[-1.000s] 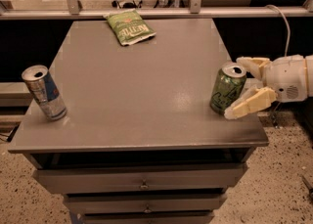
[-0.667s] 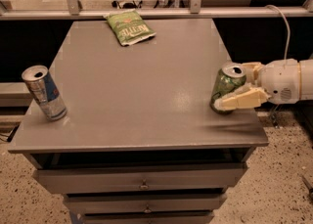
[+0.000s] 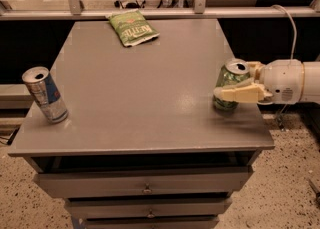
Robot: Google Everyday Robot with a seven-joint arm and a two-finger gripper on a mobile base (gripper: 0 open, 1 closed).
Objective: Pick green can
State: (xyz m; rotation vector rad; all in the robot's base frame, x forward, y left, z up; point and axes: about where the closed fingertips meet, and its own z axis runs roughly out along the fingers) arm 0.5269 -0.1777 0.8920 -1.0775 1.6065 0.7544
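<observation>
A robot's claw (image 3: 232,79) is closing around the green can (image 3: 229,87) near the right-hand edge of a grey cabinet surface (image 3: 140,83), towards its front corner, with the can standing upright on that surface and not yet lifted. The claw reaches in from beyond the surface's right edge. One pale finger lies across the can's near side at mid-height and the other sits behind it by the rim, and the claw is closing around the can but not yet holding it. The can is likely light, with thin, smooth metal walls that dent under a hard squeeze and can slip in a loose one. A firm hold across the middle of the body, well below the silver top, looks the safest, followed by a straight lift. Its tab opening is visible, so it may be open, and tilting could spill whatever is left inside. Pale lettering on the can's side cannot be read. A silver-and-blue can (image 3: 44,94) stands at the surface's left front edge, its markings also illegible. A flat green snack bag (image 3: 132,27) lies at the surface's back edge, bearing pale block lettering too indistinct to make out.
</observation>
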